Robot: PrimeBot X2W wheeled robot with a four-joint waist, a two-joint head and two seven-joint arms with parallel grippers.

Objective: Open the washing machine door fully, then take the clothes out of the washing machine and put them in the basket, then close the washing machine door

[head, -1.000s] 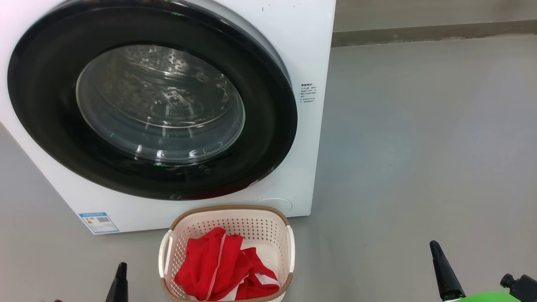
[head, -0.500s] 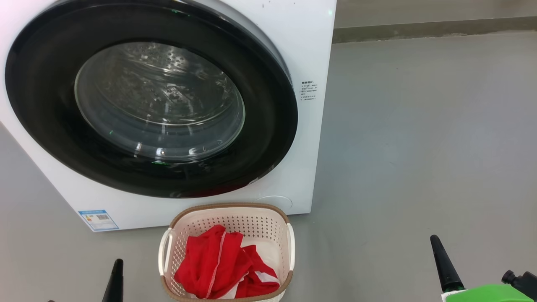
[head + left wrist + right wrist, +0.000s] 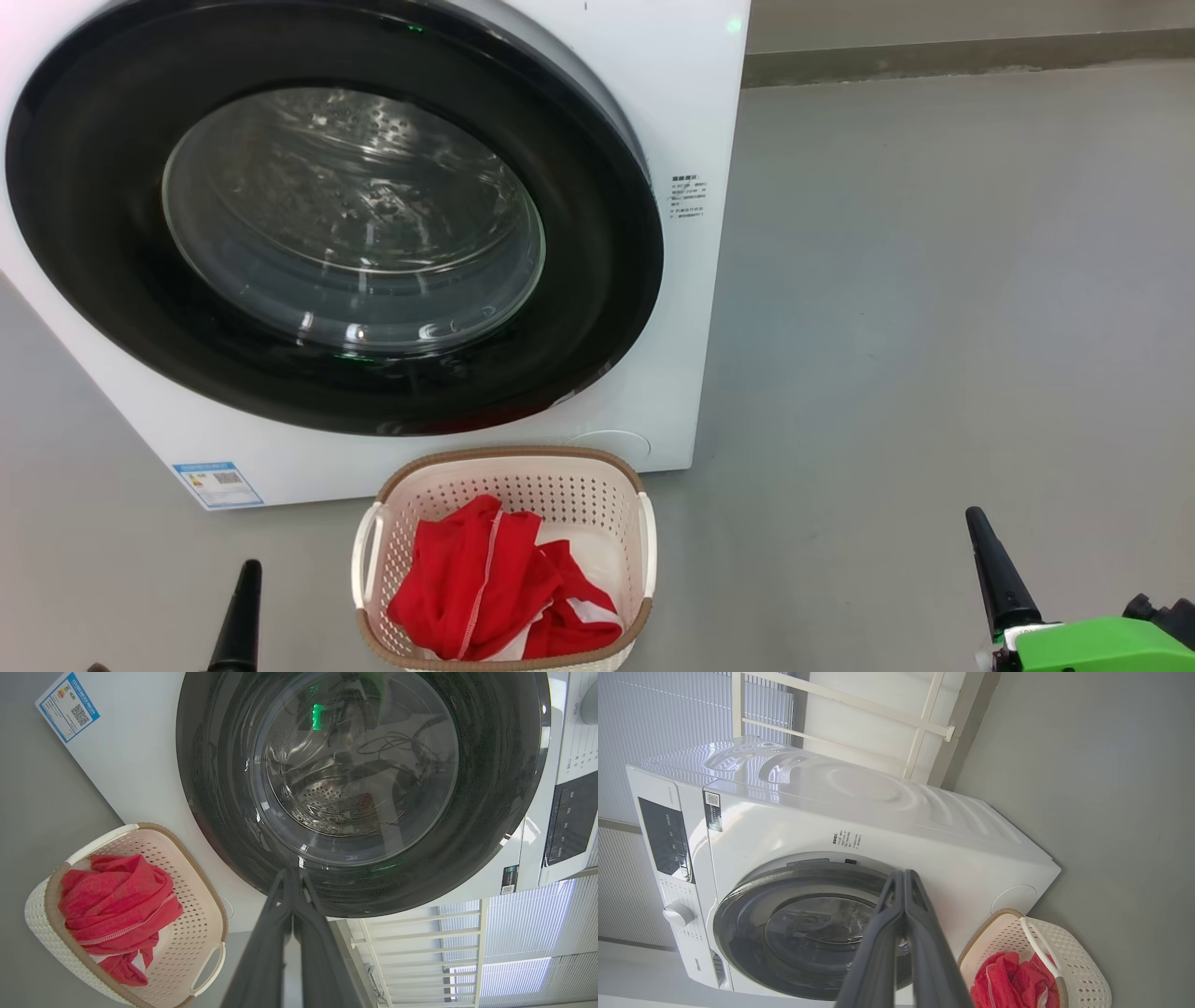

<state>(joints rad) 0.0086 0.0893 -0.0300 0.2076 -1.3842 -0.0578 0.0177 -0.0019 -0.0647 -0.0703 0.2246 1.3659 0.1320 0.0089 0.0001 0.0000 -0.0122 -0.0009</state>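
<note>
The clothes (image 3: 485, 588) lie in the basket (image 3: 523, 487); left gripper (image 3: 293, 873) and right gripper (image 3: 903, 873) both pinched together, empty

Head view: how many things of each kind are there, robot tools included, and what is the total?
washing machine: 1
basket: 1
heap of red clothes: 1, garments within cannot be told apart
tools: 2, left tool and right tool
Total: 5
</note>
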